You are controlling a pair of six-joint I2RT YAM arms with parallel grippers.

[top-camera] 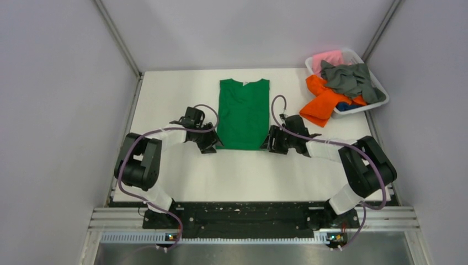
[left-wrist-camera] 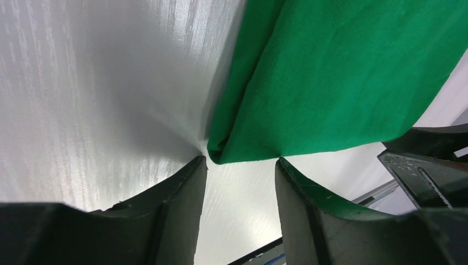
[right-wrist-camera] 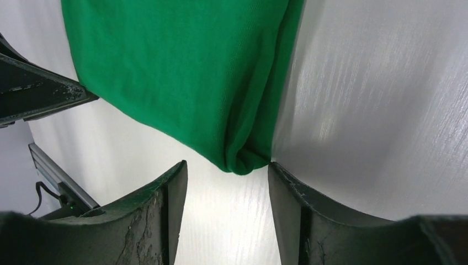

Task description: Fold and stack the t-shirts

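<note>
Green t-shirt (top-camera: 243, 113) lies flat mid-bench (top-camera: 165, 94), sleeves folded in so it's a narrow upright rectangle, collar at the far end, hem toward the arms. Left gripper (top-camera: 210, 144) sits low at the near-left hem corner, right gripper (top-camera: 271, 142) at the near-right hem corner, one each side of the shirt.

Left wrist view: left gripper (left-wrist-camera: 241, 163) has its jaws partly apart, with the folded hem corner of the green t-shirt (left-wrist-camera: 342, 77) right at the mouth of the gap. The fingers (left-wrist-camera: 176, 187) are not pinching it, and bare bench shows between them.

Right wrist view: same picture. Right gripper (right-wrist-camera: 227, 165) is part-way spread, the green t-shirt (right-wrist-camera: 176, 66) corner is bunched at the fingertips (right-wrist-camera: 292, 193), and the cloth is not clamped.

White basket (top-camera: 384, 95) stands at the far right corner with the rest: pink tee (top-camera: 325, 58) at the back, dark grey tee (top-camera: 347, 77) on top, orange tee (top-camera: 322, 102) spilling over the near-left rim onto the bench, and a bit of blue tee (top-camera: 343, 106) under the grey one.
</note>
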